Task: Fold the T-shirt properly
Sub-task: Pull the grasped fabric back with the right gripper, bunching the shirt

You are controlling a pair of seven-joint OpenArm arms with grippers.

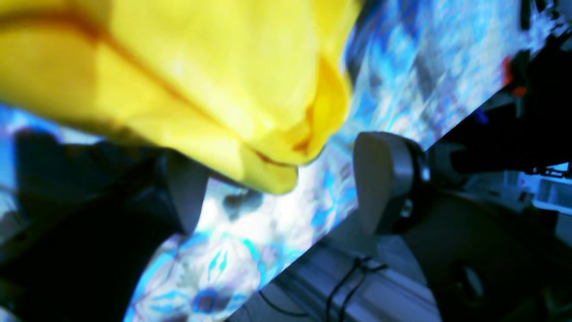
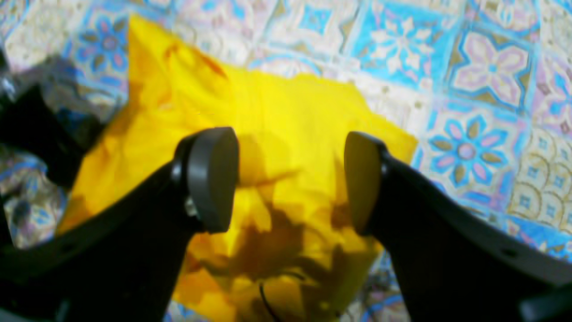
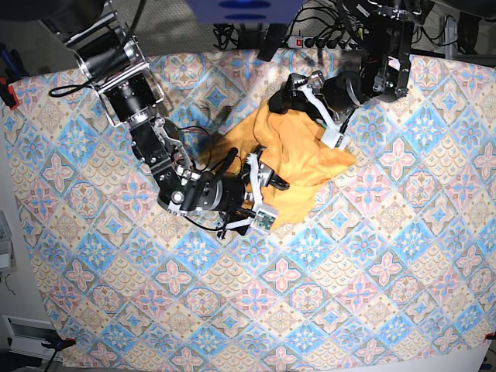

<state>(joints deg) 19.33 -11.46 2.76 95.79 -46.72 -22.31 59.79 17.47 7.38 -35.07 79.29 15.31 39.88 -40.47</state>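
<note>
Two end effectors: both are seen with jaws spread and nothing gripped.
Left wrist view: the left end effector (image 1: 277,192) is held wide open; a blurred fold of the pale yellow-orange soft fabric T-shirt (image 1: 201,80) is seen just above the gap, over the blue-pink-beige tile-patterned cloth (image 1: 250,250).
Right wrist view: the right end effector (image 2: 290,179) is spread open above the crumpled T-shirt (image 2: 286,120).
Base view: the T-shirt (image 3: 298,167) is bunched on the cloth-covered desk (image 3: 349,287), between both end effectors.
</note>
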